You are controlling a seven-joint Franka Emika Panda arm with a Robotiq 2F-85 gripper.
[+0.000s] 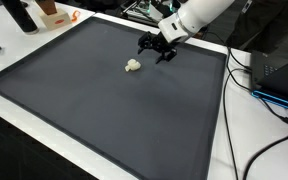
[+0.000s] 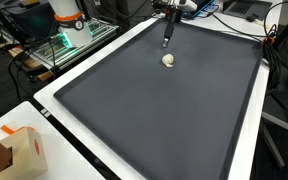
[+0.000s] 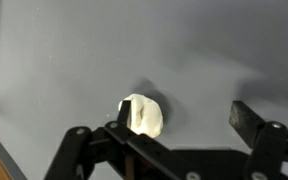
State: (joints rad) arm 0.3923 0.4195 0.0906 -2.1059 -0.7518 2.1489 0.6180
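A small, cream-white, lumpy soft object [image 1: 133,66] lies on the large dark grey mat [image 1: 104,110] covering the surface, toward the mat's edge where the arm enters. The black claw [image 1: 156,50] hangs above the mat, released, fingers spread, grasping nothing.

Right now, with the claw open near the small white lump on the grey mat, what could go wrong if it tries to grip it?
1. In the wrist view the white lump sits at one side of the open claw, far from the opposite finger; closing may push it aside instead of gripping it.
2. The lump looks small and rounded, so a nudge could roll it across the grey mat.
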